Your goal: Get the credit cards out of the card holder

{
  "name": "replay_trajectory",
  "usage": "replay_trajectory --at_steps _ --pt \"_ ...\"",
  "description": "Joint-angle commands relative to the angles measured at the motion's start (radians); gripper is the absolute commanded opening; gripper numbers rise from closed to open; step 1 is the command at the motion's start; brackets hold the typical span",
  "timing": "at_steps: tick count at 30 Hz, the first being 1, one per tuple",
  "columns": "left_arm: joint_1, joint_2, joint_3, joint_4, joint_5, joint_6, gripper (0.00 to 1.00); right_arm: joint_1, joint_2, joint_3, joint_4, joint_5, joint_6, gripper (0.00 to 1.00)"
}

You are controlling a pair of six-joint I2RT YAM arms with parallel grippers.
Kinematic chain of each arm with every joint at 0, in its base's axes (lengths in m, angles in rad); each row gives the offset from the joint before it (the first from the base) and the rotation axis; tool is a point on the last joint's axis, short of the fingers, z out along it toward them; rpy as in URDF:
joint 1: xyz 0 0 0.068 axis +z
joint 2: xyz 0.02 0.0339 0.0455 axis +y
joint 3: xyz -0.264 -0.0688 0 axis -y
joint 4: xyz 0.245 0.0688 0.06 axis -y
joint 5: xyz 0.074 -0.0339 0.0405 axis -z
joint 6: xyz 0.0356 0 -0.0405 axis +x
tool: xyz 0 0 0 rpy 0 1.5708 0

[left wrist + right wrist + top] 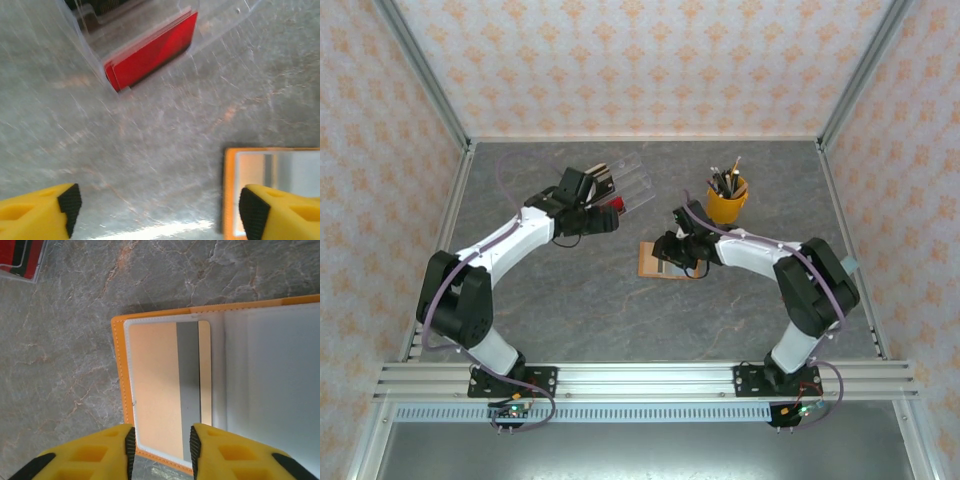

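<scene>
The orange card holder (pixel 654 263) lies open on the grey table, grey inside with an orange rim (pixel 119 370). In its left pocket sits a peach credit card (pixel 152 385) with a grey stripe. My right gripper (pixel 162 450) hovers over the holder's near edge, its yellow fingers (pixel 125 452) over two card-stripe widths apart with nothing pinched between them. My left gripper (pixel 161 210) stands wide open above bare table, between the holder's edge (pixel 229 190) and a clear tray holding red cards (pixel 150 50). In the top view the left gripper (pixel 608 217) is beside that tray.
The clear plastic tray (pixel 635 190) with the red cards (pixel 617 208) lies left of centre at the back. A yellow cup (pixel 727 205) of pens stands just behind the right arm's wrist. Patterned walls enclose the table on three sides.
</scene>
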Motion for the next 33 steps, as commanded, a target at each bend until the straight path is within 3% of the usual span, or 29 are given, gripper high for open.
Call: replay_trajectory --at_steps 1,10,16,20,33 --pt "-0.018 -0.008 -0.043 0.102 0.146 -0.128 0.79 -0.004 0.025 0.034 0.007 0.016 -0.001 0.35" --pt "-0.123 0.082 -0.072 0.176 0.194 -0.255 0.68 -0.004 0.039 0.042 -0.018 0.094 0.002 0.33" --pt "-0.166 0.154 -0.071 0.26 0.229 -0.337 0.52 -0.004 0.045 0.041 -0.035 0.11 -0.007 0.32" --pt "-0.185 0.205 -0.039 0.257 0.241 -0.34 0.42 -0.004 0.051 0.044 -0.044 0.114 -0.009 0.29" --pt "-0.193 0.288 0.033 0.206 0.252 -0.313 0.24 -0.004 0.076 0.06 -0.046 0.093 -0.018 0.25"
